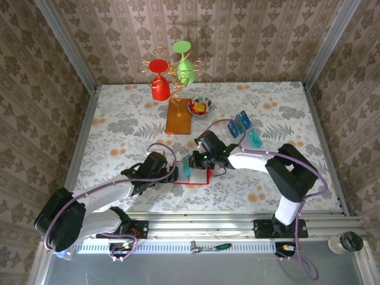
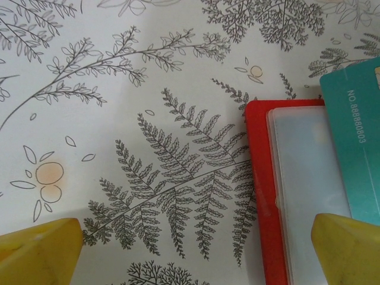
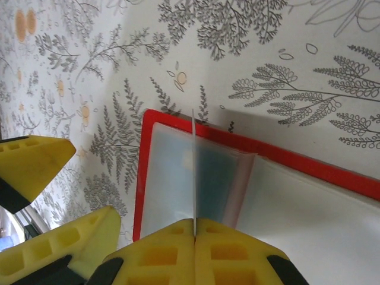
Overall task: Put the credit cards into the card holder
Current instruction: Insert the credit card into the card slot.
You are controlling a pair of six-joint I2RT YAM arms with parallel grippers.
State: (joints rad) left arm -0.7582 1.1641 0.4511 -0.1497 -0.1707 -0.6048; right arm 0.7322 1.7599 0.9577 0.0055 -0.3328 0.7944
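Card over wallet, near edge of the surface, about midway along it: my right claw is pinched shut on one credit card, gripping it by its near end. Seen from that wrist, the card is a thin line on edge, its long axis running straight out from my fingertips toward the far rim of the card holder.

The red holder lies open and flat directly below and ahead of the right claw, clear inner sleeves facing up. The card stands over the left leaf, close to the fold. The coming move turns on that alignment. I judge the card must tip from on-edge to flat and slide along its own length into a sleeve mouth, which opens near the fold. A teal patch shows through the sleeve; I cannot tell whether it is a card already lodged or a reflection.

My left claw is spread wide at the holder's left side, one finger over bare surface and the other over the holder's leaf. Whether it presses the holder I cannot tell. The right arm is plainly the one placed to insert.

The other credit cards wait well apart, toward the right edge of the surface.
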